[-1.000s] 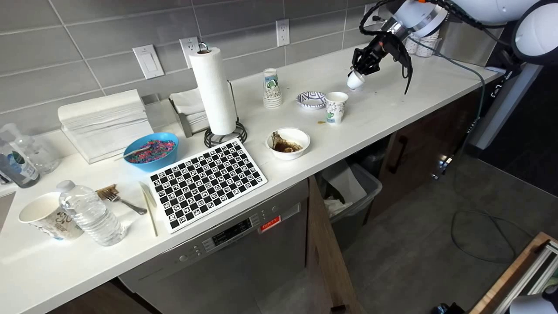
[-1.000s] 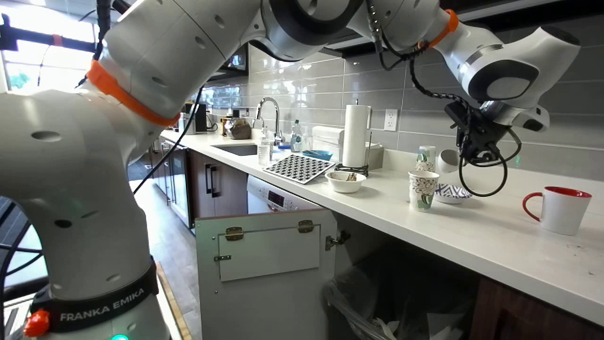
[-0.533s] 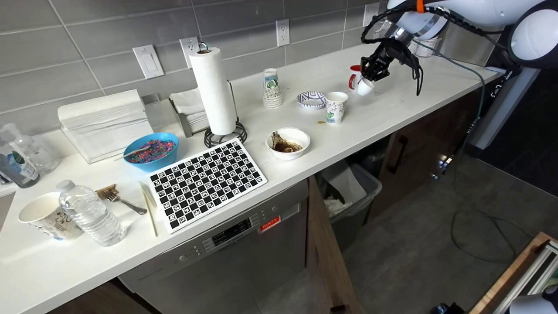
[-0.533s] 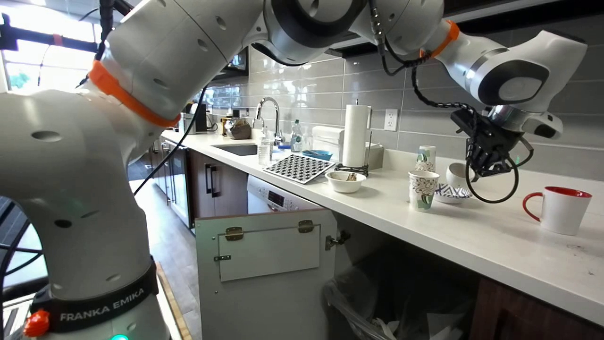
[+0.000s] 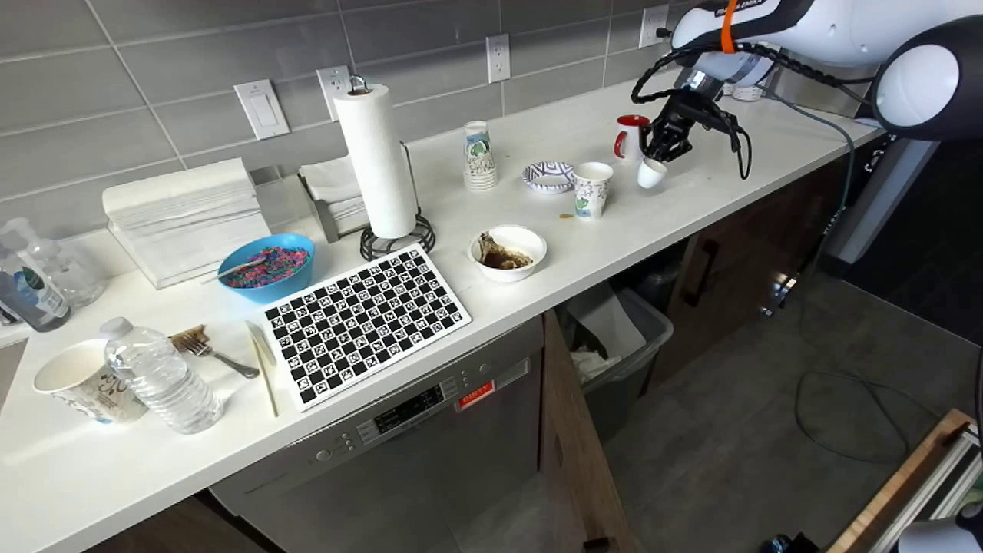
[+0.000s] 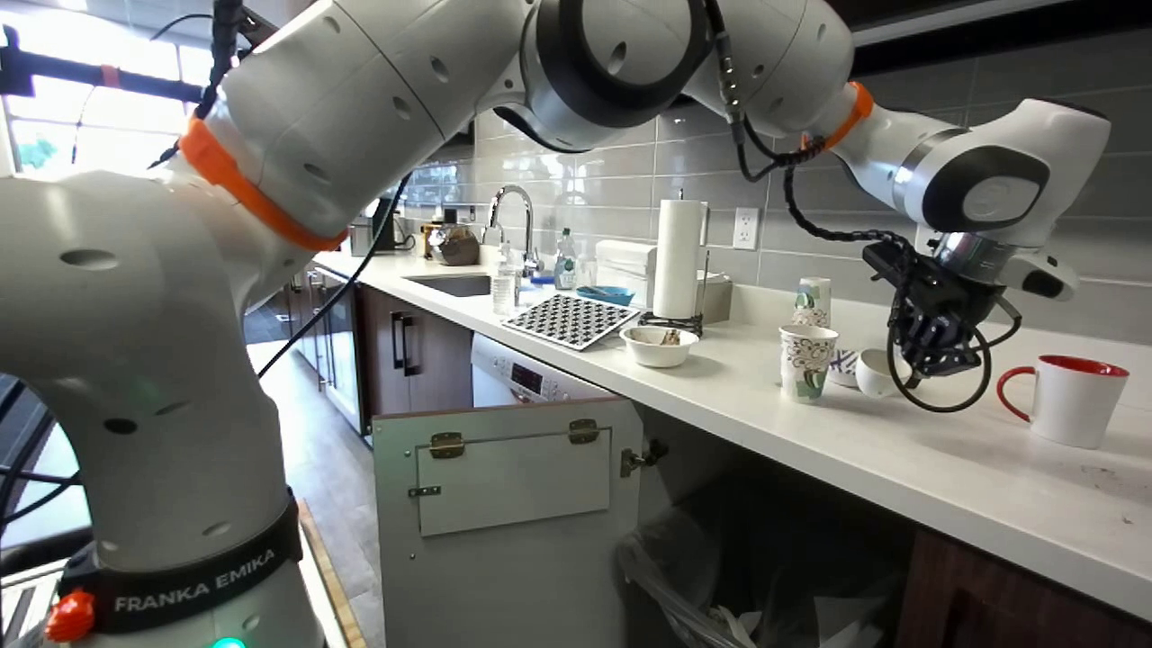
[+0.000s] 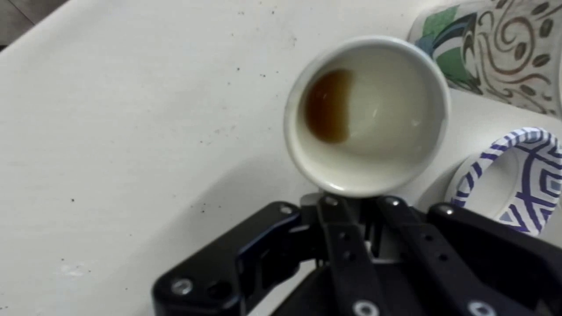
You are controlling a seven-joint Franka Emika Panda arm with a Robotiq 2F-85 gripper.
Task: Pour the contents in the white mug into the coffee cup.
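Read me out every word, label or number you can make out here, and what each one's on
"FRANKA EMIKA": black base band of the robot
"DIRTY": red sign on the dishwasher
Too small or blurred to read: soap bottle label, display panel, arm lettering

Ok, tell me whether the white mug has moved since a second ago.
Yes, down: in an exterior view the white mug appeared higher than the front paper cup, and now appears level with it.

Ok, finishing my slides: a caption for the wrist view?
Gripper holding the white mug, a little brown liquid pooled at one side.
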